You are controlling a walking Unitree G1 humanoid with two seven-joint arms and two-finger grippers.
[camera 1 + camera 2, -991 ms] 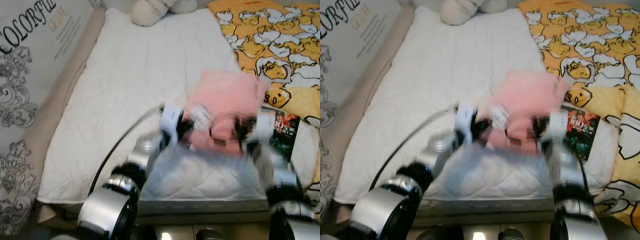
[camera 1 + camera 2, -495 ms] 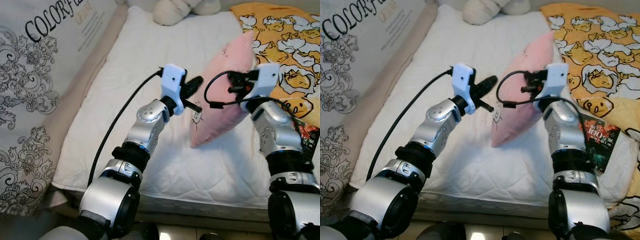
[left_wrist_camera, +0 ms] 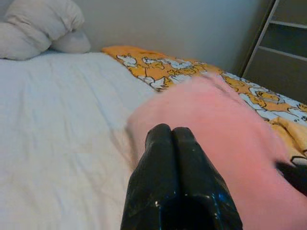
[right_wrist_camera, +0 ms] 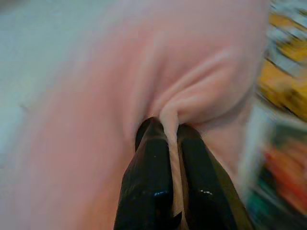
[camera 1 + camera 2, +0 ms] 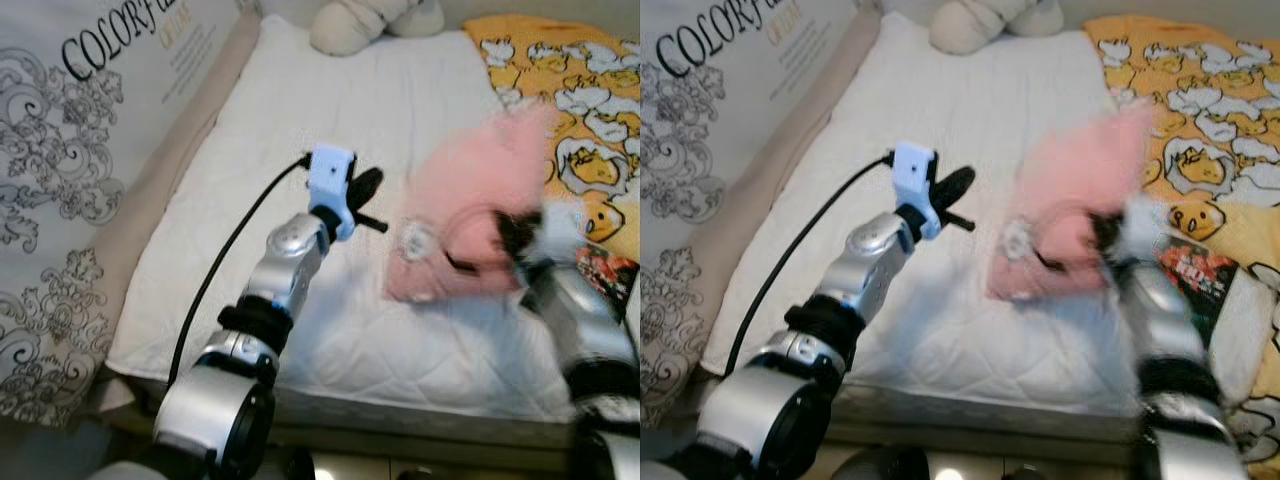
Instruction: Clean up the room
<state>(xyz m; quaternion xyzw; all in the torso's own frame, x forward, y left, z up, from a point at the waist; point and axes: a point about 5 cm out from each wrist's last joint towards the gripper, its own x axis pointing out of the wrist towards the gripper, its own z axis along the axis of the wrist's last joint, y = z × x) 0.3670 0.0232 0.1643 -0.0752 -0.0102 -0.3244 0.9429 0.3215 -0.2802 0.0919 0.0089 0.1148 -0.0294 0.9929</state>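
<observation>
A pink pillow point(image 5: 470, 215) hangs blurred over the white mattress point(image 5: 300, 120), right of the middle. My right gripper point(image 4: 168, 128) is shut on a fold of the pillow point(image 4: 144, 62), with fabric pinched between its black fingers; its arm comes in from the right, blurred. My left gripper point(image 5: 367, 190) is raised over the mattress just left of the pillow and apart from it. Its two fingers point(image 3: 160, 143) are pressed together with nothing between them, and the pillow point(image 3: 230, 139) lies beyond them.
A yellow duck-print blanket point(image 5: 580, 90) covers the bed's right side, with a dark book point(image 5: 605, 272) beside it near the right edge. A cream plush toy point(image 5: 370, 22) lies at the head. A patterned lettered panel point(image 5: 90, 150) stands along the left.
The pillow stood upright between both grippers; now it has swung lower and to the right with my right arm, blurred. My left gripper has drawn back slightly left, away from the pillow.
</observation>
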